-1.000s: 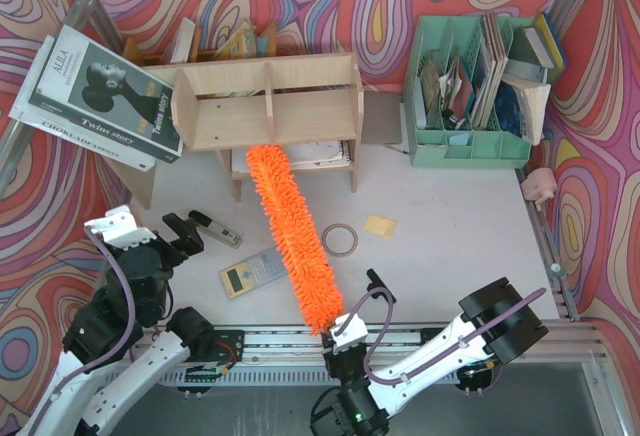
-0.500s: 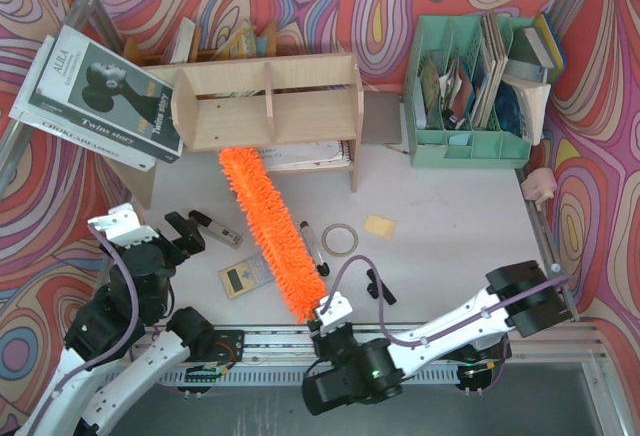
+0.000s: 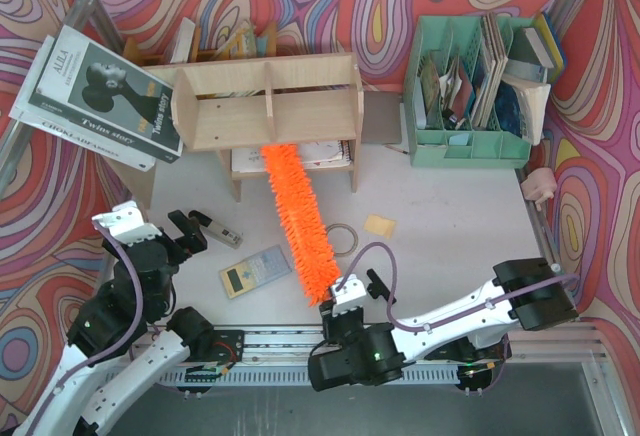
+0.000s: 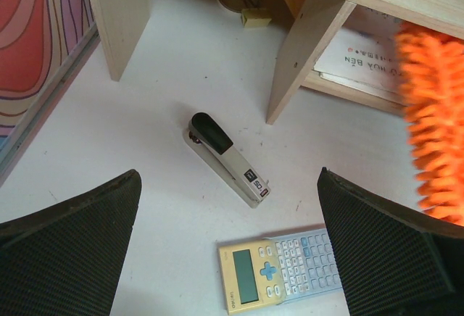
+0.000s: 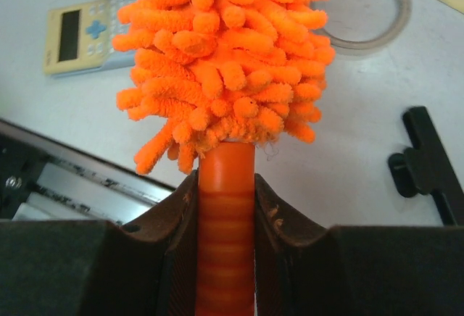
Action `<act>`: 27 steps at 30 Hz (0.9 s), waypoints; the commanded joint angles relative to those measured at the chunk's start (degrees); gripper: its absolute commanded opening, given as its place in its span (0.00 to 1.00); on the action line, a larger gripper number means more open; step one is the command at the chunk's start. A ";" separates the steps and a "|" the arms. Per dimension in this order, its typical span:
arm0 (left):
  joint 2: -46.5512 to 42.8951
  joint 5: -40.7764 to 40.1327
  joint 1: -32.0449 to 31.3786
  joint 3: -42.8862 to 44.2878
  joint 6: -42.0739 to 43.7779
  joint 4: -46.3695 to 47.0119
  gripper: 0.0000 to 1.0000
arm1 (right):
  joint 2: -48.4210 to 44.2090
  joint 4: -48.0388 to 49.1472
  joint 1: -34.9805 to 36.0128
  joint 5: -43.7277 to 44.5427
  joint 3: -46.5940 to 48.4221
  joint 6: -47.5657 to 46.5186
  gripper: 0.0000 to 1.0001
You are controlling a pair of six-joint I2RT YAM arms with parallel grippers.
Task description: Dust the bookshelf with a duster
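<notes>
The light plywood bookshelf [image 3: 265, 101] stands at the back centre, and its leg also shows in the left wrist view [image 4: 304, 48]. The orange duster [image 3: 300, 221] lies slanted from the near edge up to the shelf, its shaggy tip at the lower front edge over a notebook. My right gripper [image 3: 337, 301] is shut on the duster's smooth orange handle [image 5: 226, 214], just below the shaggy head [image 5: 225, 55]. My left gripper [image 3: 187, 230] is open and empty, above a stapler and a calculator. The duster's head shows at the right edge of the left wrist view [image 4: 435, 127].
A grey stapler [image 3: 218, 231] and a yellow calculator [image 3: 255, 269] lie left of the duster. A tape ring [image 3: 343, 239], a yellow note [image 3: 379, 224] and a black clip [image 3: 378, 286] lie to its right. A mint-green organiser [image 3: 470, 86] stands back right. A large book [image 3: 100, 96] leans back left.
The duster head swung left, then back right and forward. Its tip now reaches the shelf's lower edge. The right wrist shifted with it. The left arm hardly moved.
</notes>
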 commanded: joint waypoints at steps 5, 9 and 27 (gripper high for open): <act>0.88 -0.50 -0.28 0.68 0.19 0.21 0.98 | 0.24 0.37 -0.64 3.96 1.62 -0.60 0.00; 1.05 -0.66 -0.27 0.72 0.15 0.03 0.98 | 0.73 16.45 -0.71 2.18 0.40 -17.69 0.00; 2.08 -0.36 -0.23 0.74 0.19 0.17 0.98 | 2.59 -12.62 -0.65 8.58 4.49 13.84 0.00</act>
